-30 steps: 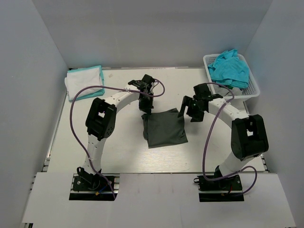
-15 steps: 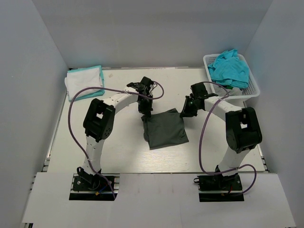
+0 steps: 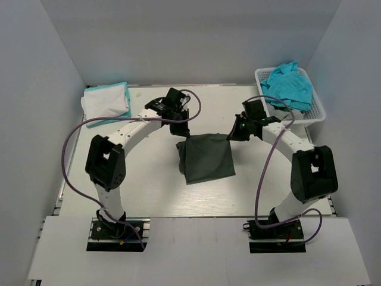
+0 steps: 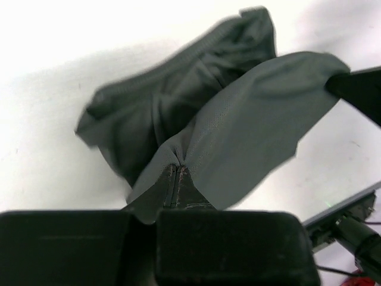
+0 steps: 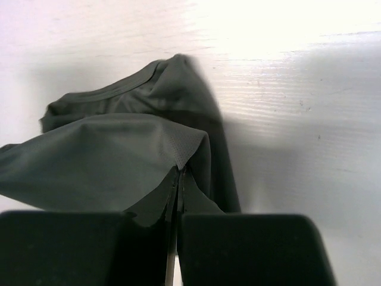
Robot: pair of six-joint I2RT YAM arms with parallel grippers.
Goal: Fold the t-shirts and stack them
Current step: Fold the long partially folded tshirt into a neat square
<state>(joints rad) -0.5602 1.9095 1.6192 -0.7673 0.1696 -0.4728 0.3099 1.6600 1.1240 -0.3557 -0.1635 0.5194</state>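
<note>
One dark charcoal grey cloth t-shirt (image 3: 205, 158) hangs partly lifted over the middle of the pale table (image 3: 149, 190), to the left of and nearer than the one white plastic lattice basket (image 3: 319, 111). Two arms work it. The left gripper (image 3: 181, 134) is clenched on the shirt's far corner on the side away from the basket. The right gripper (image 3: 232, 135) is clenched on the far corner on the basket side. Each wrist view shows the fingers pressed together with a peak of grey cloth pinched between them. The far edge is raised and stretched between the two grips, and the rest lies folded under it on the table.

The basket holds one heap of crumpled turquoise cloth (image 3: 287, 85); the number of garments in it cannot be told. Well to the left of the basket, along the same far edge, lies one folded pile (image 3: 107, 101), white on top with a turquoise layer showing at its border.
</note>
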